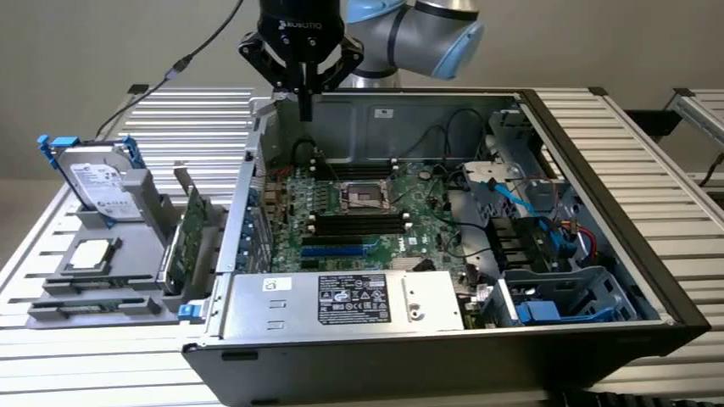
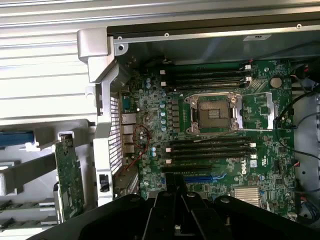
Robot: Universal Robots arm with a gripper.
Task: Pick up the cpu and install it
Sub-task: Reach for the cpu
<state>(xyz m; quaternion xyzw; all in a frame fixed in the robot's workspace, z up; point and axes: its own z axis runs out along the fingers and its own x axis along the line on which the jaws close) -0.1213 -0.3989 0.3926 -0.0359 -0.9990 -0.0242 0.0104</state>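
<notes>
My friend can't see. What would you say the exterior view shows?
A black robot tool, shut and holding nothing, hangs over the open dark computer case. The small silver square cpu lies in a grey tray on the exterior view's left.

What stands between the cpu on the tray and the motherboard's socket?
In the exterior view, the upright green circuit card and the case's side wall stand between the cpu and the socket.
</notes>
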